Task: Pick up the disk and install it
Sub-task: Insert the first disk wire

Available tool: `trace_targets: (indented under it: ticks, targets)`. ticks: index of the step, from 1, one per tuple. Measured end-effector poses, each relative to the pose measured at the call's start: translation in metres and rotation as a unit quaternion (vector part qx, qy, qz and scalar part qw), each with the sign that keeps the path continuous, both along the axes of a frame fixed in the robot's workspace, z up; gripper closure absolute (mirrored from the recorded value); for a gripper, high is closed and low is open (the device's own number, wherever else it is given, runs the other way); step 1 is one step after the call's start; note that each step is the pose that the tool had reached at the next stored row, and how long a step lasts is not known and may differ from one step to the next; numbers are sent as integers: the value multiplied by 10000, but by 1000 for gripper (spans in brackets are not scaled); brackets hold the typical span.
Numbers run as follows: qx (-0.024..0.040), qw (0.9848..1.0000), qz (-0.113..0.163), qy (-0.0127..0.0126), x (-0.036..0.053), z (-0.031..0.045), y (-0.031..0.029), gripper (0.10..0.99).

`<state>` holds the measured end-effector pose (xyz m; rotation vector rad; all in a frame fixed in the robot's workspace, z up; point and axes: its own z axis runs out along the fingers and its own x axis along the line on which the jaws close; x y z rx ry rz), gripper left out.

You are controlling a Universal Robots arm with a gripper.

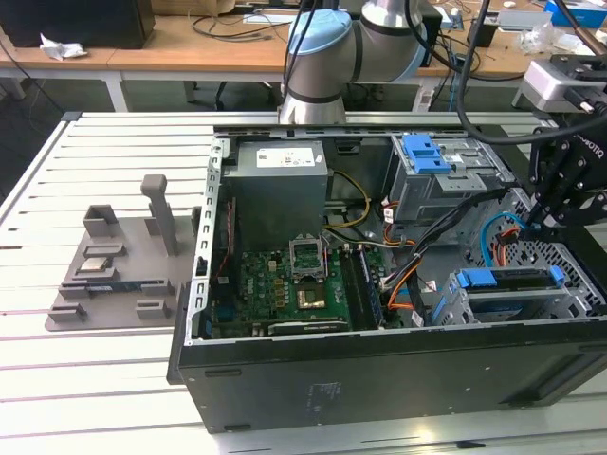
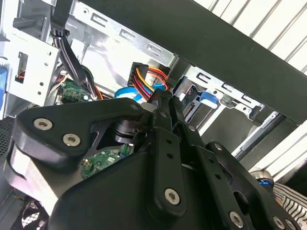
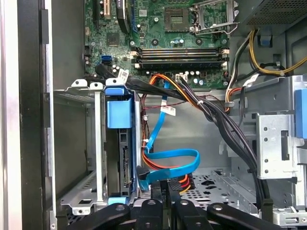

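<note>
The disk [image 1: 507, 281] lies in the drive cage at the exterior view's lower right corner of the open computer case, with its blue frame showing. In the first wrist view the disk [image 3: 124, 163] stands edge-on in that cage under its blue tab. My gripper [image 1: 537, 220] hangs just behind the cage, over the cables. Its black fingers [image 3: 152, 209] are shut on a blue flat cable, next to a black connector [image 3: 167, 188] with red, orange and yellow wires. In the second wrist view the gripper [image 2: 165, 103] meets the same blue cable.
Inside the case [image 1: 379, 379] are a green motherboard [image 1: 294, 284], a grey power-supply box [image 1: 280, 180] and an upper bay with a blue latch piece [image 1: 424, 152]. Black cable bundles [image 3: 216, 115] cross near the gripper. A grey fixture tray [image 1: 114, 270] lies on the table at the exterior view's left.
</note>
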<state>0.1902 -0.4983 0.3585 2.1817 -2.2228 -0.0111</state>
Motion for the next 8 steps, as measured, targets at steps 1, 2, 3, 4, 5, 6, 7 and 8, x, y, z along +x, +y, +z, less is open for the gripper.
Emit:
trace_targets:
  ticks: [1, 2, 3, 4, 5, 6, 7, 8]
  targets:
    - [0, 10000, 0, 0, -3, 0, -6, 918]
    - [0, 10000, 0, 0, -5, -1, -11, 918]
    - [0, 10000, 0, 0, -8, -2, -18, 918]
    - [0, 10000, 0, 0, -11, -2, -23, 918]
    - [0, 10000, 1, 0, -13, -4, -29, 918]
    - [0, 10000, 0, 0, -17, -5, -36, 918]
    - [0, 10000, 0, 0, -20, -7, -44, 918]
    - [0, 10000, 0, 0, -22, -8, -49, 918]
